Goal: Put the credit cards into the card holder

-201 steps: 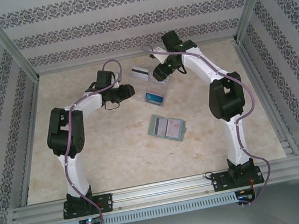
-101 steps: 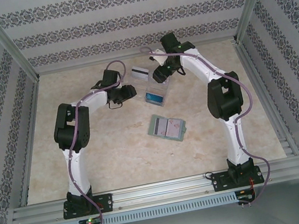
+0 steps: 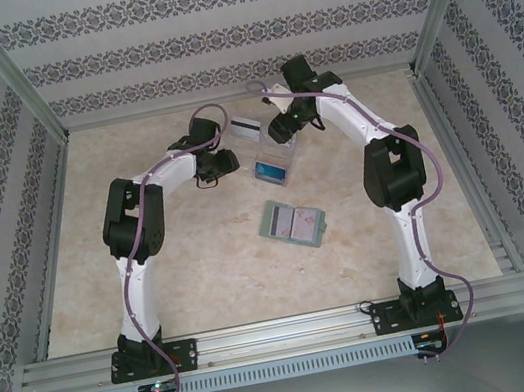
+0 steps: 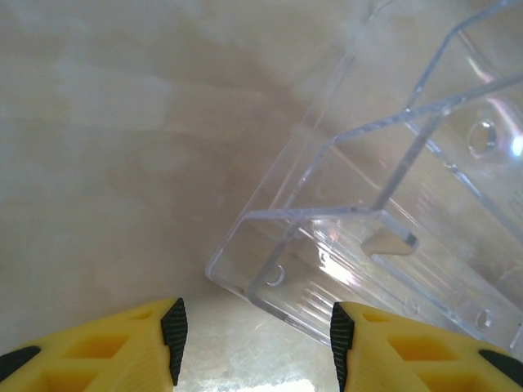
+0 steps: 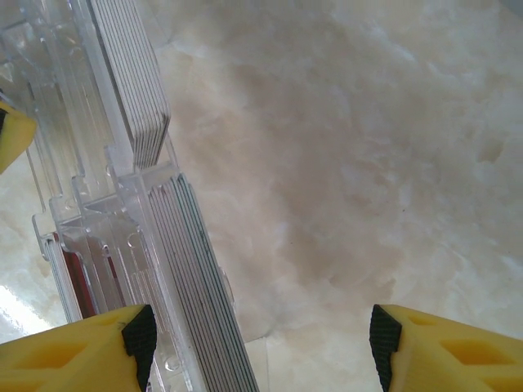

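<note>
The card holder (image 3: 293,223) lies open and flat in the middle of the table, its pale pockets facing up. Credit cards stand on edge in a clear plastic tray (image 3: 274,158): a white-grey one with a black stripe (image 3: 247,126) at the back, a blue one (image 3: 270,167) at the front. My left gripper (image 3: 220,163) is open just left of the tray; its wrist view shows the tray's corner (image 4: 270,269) ahead of empty jaws (image 4: 255,351). My right gripper (image 5: 260,339) is open over the tray, with a stack of cards (image 5: 196,269) close to its left finger (image 5: 140,333).
A second stack of cards (image 5: 135,90) stands further along the tray. Metal rails and patterned walls enclose the beige table (image 3: 186,280). Bare table lies in front of the card holder and to the right of the right gripper (image 5: 368,163).
The left arm's elbow and wrist have swung right and back while its gripper stays beside the tray. The right arm has hardly moved.
</note>
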